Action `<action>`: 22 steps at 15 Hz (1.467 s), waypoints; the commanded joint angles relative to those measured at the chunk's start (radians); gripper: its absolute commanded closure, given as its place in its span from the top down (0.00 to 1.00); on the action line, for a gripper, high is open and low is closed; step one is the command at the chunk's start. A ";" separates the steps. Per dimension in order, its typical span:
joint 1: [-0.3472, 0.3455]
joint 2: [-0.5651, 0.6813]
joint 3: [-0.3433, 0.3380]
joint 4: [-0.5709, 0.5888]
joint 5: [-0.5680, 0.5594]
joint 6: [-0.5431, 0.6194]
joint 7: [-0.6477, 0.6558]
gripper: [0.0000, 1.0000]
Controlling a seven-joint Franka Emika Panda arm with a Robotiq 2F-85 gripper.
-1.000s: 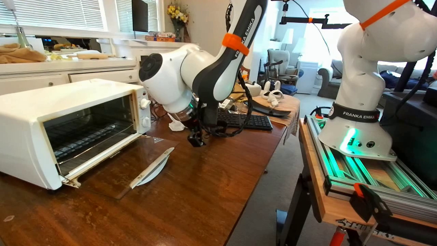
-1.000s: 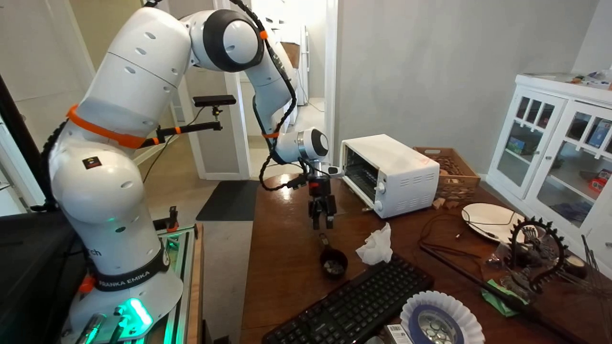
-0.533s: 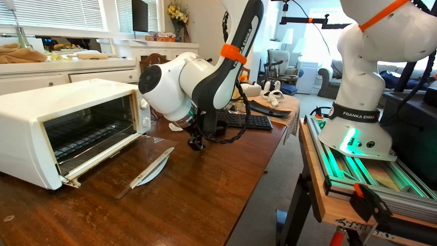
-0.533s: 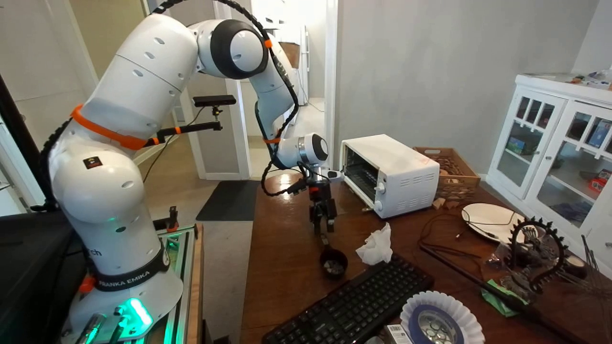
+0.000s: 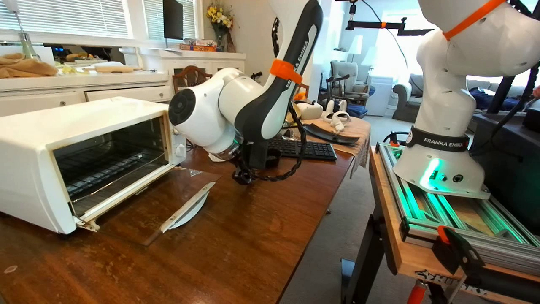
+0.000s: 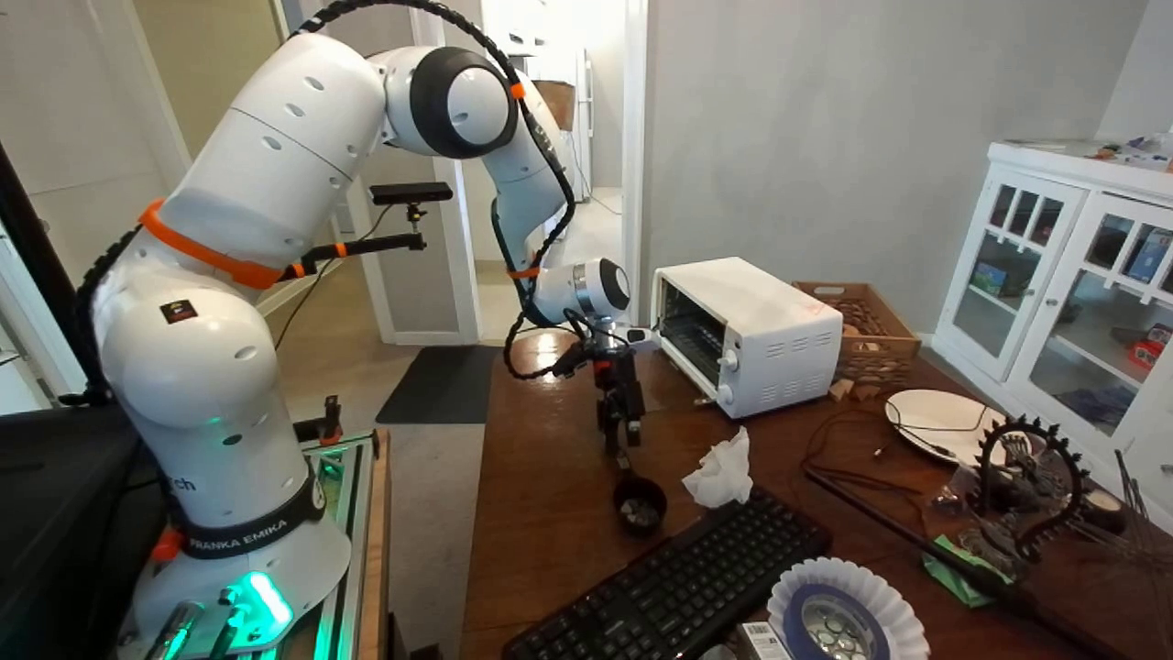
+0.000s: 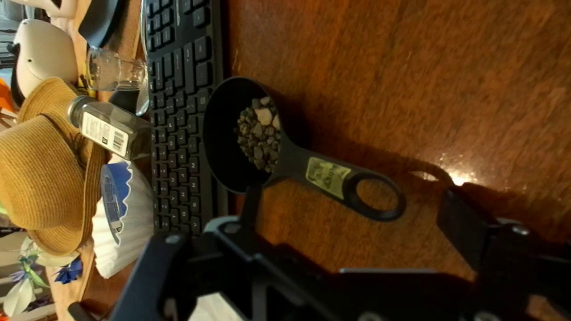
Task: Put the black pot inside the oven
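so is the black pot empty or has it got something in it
Partly filled: the wrist view shows what look like small stones in the black pot, covering only part of its inside.

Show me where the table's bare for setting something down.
Table is bare between the lowered oven door and the robot-side edge, and between the black pot and that edge. Crowded: around the keyboard, crumpled paper and plate; fingers hang near the pot's handle.

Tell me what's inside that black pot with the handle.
In the wrist view, the black pot holds what look like small stones, mostly dark with a few paler ones. They cover whatever is beneath them, so I can't see what's underneath.
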 commanded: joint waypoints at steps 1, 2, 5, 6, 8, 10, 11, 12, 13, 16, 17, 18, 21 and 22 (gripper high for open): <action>-0.001 0.015 0.003 0.018 -0.021 -0.048 0.049 1.00; -0.003 0.016 0.004 0.019 -0.020 -0.058 0.056 1.00; -0.012 0.012 0.005 0.013 -0.016 -0.075 0.074 1.00; -0.017 0.011 0.005 0.011 -0.015 -0.079 0.079 1.00; -0.026 0.010 0.005 0.009 -0.014 -0.088 0.085 1.00; -0.035 0.010 0.005 0.007 -0.012 -0.092 0.090 1.00; -0.038 0.011 0.005 0.008 -0.012 -0.096 0.090 1.00; -0.042 0.015 0.006 0.011 -0.012 -0.100 0.088 1.00; -0.045 0.017 0.006 0.013 -0.012 -0.104 0.086 1.00; -0.049 0.016 0.005 0.012 -0.014 -0.114 0.090 1.00; -0.047 0.009 0.005 0.007 -0.015 -0.120 0.093 1.00; -0.044 0.004 0.006 0.004 -0.017 -0.130 0.097 1.00; -0.038 -0.004 0.010 0.000 -0.021 -0.148 0.106 0.95; -0.037 -0.006 0.012 -0.001 -0.022 -0.156 0.109 0.79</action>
